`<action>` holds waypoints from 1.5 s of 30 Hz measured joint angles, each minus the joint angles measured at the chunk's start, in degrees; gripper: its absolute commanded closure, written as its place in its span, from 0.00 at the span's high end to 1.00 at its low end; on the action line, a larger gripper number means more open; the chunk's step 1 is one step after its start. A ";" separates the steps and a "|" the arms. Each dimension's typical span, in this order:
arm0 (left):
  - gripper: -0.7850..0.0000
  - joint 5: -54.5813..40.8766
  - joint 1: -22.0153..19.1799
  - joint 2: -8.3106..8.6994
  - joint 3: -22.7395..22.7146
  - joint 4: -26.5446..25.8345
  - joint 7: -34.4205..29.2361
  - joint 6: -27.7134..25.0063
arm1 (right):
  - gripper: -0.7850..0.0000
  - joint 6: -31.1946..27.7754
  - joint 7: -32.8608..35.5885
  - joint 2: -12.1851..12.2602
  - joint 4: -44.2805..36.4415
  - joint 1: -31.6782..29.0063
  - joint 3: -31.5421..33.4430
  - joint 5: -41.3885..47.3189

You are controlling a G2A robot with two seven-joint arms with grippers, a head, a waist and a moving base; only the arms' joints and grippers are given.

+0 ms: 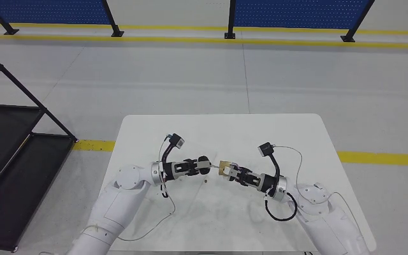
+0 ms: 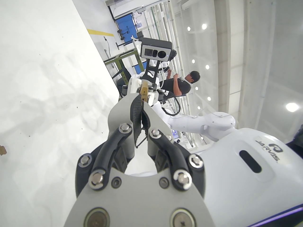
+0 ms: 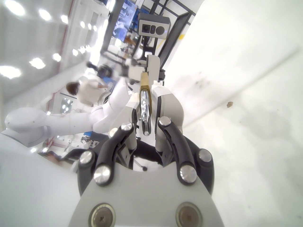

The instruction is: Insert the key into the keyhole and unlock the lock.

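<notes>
Above the middle of the white table, the two arms meet tip to tip. The brass padlock hangs between them. My right gripper is shut on the padlock, whose chrome shackle lies between the fingers while its brass body points toward the other arm. My left gripper is shut, its black pads pressed together right at the padlock's brass end. The key's black head is between those pads and its silver shaft reaches to the lock.
A small brown crumb lies on the tabletop near the arms. A black rack stands on the floor left of the table. Bare tabletop lies on all sides of the grippers.
</notes>
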 measured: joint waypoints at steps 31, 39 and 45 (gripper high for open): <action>0.00 -1.86 3.82 1.79 -4.74 -1.83 1.42 -0.89 | 0.00 0.00 0.00 0.00 0.00 0.00 0.00 0.00; 0.00 7.49 4.16 1.91 -5.78 -2.05 9.31 -6.76 | 0.00 0.00 0.00 0.00 0.00 0.00 0.00 0.00; 0.00 40.51 5.79 1.59 -9.26 -3.14 30.83 -23.18 | 0.00 0.00 0.00 0.00 0.00 0.00 0.00 0.00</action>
